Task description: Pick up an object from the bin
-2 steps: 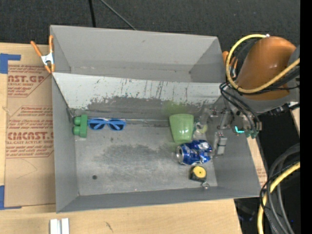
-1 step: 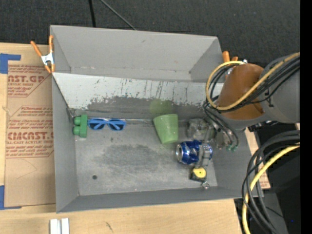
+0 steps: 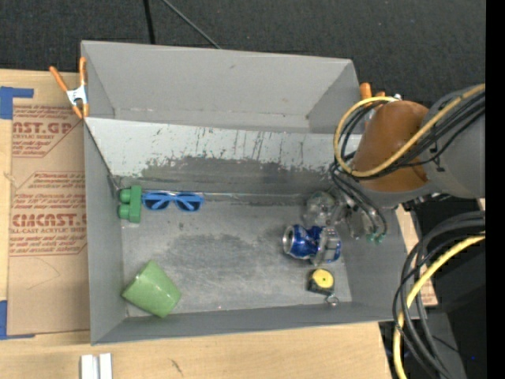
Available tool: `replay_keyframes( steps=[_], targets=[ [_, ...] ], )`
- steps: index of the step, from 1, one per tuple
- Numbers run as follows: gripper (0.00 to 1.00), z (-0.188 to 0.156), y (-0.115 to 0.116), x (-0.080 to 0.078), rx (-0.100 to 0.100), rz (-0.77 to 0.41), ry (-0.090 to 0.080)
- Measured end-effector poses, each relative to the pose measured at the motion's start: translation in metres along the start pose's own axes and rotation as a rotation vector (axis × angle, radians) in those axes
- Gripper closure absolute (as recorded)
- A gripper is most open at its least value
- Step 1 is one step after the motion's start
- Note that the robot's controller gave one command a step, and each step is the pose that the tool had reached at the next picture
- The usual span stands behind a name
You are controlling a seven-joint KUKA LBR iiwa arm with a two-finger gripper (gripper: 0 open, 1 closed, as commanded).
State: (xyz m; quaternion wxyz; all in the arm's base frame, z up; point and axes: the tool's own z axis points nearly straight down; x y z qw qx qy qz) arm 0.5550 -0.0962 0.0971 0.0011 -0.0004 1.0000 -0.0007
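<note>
My gripper [image 3: 330,221] reaches down at the right side of the bin, its metal fingers just above and to the right of a crushed blue can [image 3: 304,242]. The fingertips blend with the can, so I cannot make out their state or whether they touch it. A small yellow and black tape measure [image 3: 321,281] lies just below the can, near the bin's front right corner.
Blue sunglasses [image 3: 173,202] lie at the left by the back wall, next to a green block [image 3: 130,203]. A light green cup [image 3: 152,290] lies on its side in the front left corner. The arm with its orange cover and cables hangs over the right rim.
</note>
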Motion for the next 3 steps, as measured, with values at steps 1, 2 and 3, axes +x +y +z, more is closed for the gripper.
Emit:
replay_keyframes(
  steps=[1,2,3],
  targets=[
    [0.0,0.0,0.0,0.0,0.0,0.0,0.001],
    [1.0,0.0,0.0,0.0,0.0,0.0,-0.001],
    [1.0,-0.137,0.032,0.0,-0.002,0.012,-0.009]
  ],
)
